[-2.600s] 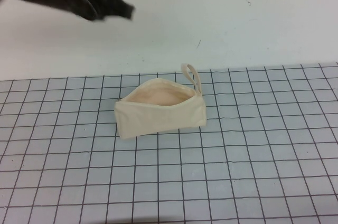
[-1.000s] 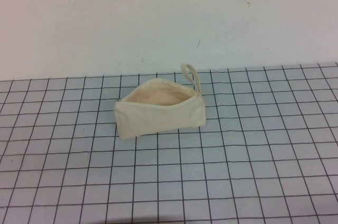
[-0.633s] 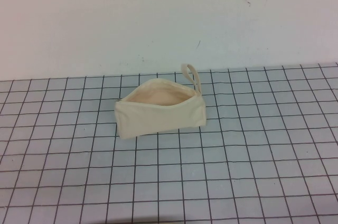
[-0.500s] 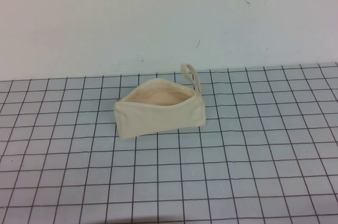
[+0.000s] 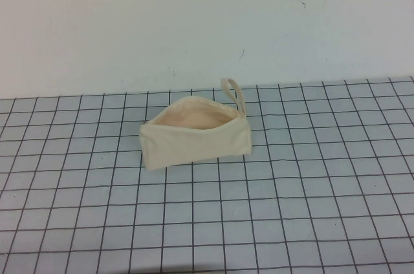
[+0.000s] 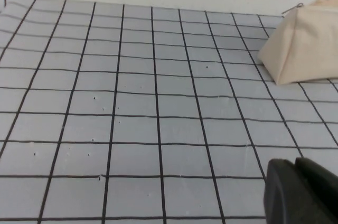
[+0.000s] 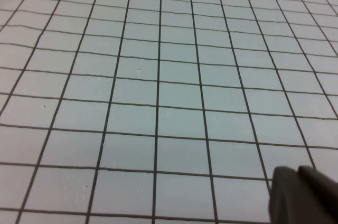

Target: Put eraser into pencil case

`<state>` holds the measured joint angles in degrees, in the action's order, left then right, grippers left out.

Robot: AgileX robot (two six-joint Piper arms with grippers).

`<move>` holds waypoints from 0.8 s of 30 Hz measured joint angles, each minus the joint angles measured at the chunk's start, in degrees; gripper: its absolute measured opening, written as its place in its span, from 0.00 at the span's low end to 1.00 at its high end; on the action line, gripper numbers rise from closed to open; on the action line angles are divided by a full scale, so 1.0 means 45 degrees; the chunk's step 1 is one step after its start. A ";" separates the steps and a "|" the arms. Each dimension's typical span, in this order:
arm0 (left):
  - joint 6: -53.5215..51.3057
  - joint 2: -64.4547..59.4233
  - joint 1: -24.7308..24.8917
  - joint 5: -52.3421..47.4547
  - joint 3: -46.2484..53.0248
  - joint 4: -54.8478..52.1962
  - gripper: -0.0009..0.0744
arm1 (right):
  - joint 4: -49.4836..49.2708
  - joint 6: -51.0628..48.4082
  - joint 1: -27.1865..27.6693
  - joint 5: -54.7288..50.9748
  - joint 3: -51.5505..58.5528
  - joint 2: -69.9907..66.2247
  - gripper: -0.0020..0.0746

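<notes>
The pencil case [image 5: 194, 141] is a cream fabric pouch standing on the grid mat [image 5: 272, 222], mouth open upward and showing peach lining, with a loop strap [image 5: 234, 93] at its far right end. One end of it also shows in the left wrist view [image 6: 303, 44]. The eraser is not visible in any view. Neither arm shows in the high view. My left gripper [image 6: 294, 162] is shut and empty, low over the mat and well short of the pouch. My right gripper [image 7: 297, 171] is shut and empty over bare grid.
The grey grid mat covers the near part of the table. A plain white surface [image 5: 194, 22] lies behind the mat's far edge.
The left arm, seen at the far left 2.6 s ago, has left the high view. The pouch has not moved.
</notes>
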<state>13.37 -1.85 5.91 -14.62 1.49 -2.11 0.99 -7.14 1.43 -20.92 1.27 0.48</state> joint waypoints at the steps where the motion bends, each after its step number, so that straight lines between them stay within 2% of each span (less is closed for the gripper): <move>1: -0.0456 0.0232 -0.0025 -0.0184 0.0000 0.0294 0.01 | 0.0000 0.0000 0.0000 0.0000 0.0000 0.0000 0.03; 5: -0.2564 0.0530 -0.0384 -0.0717 0.0000 0.1576 0.01 | 0.0000 0.0000 0.0000 0.0000 0.0000 0.0000 0.03; 8: -0.3326 0.0530 -0.0805 -0.0841 -0.0024 0.1990 0.01 | 0.0000 0.0000 0.0000 0.0000 0.0000 0.0000 0.03; 13: -0.3590 0.0530 -0.1505 -0.0870 -0.0024 0.2209 0.01 | 0.0000 0.0000 0.0000 0.0000 0.0000 0.0000 0.03; 24: -0.2703 0.0530 -0.1560 -0.0930 -0.0046 0.1847 0.01 | 0.0000 0.0000 0.0000 0.0000 0.0000 0.0000 0.03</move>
<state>1.21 0.54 -1.11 -18.81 1.28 6.20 0.99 -7.14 1.43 -20.92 1.27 0.48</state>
